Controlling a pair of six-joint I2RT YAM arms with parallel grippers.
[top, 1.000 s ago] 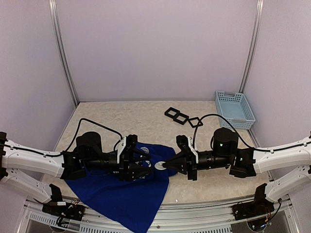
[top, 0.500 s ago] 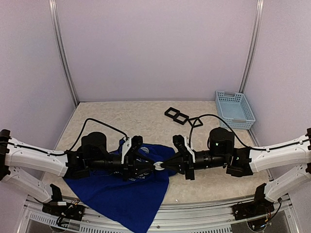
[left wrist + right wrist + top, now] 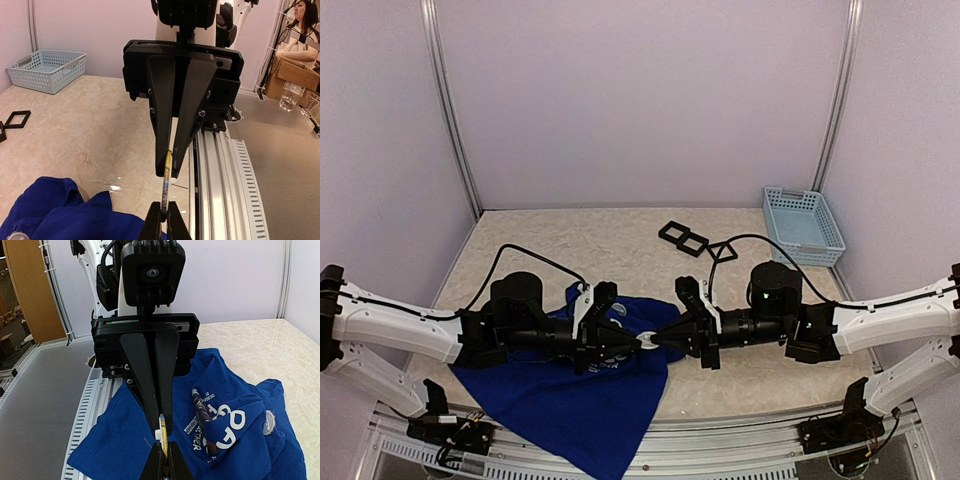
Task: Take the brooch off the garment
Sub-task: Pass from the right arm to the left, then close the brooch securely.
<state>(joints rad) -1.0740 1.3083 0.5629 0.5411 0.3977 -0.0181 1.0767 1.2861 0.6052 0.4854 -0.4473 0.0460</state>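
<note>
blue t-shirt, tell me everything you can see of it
The royal-blue cloth T-shirt bears white printed lettering and a small round pale mark. It lies crumpled in soft folds on the beige marbled table, near left, one corner hanging over the front metal rail. Above it the left gripper and right gripper pinch a thin round brooch; whether that is attached to it is unclear.

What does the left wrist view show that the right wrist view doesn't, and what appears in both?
Left wrist only: the blue basket, a black square frame, and the right gripper seen head-on. Right wrist only: white lettering on the garment, and the left gripper seen head-on. Both: the blue garment and the brooch, edge-on, pinched between the two shut grippers.
</note>
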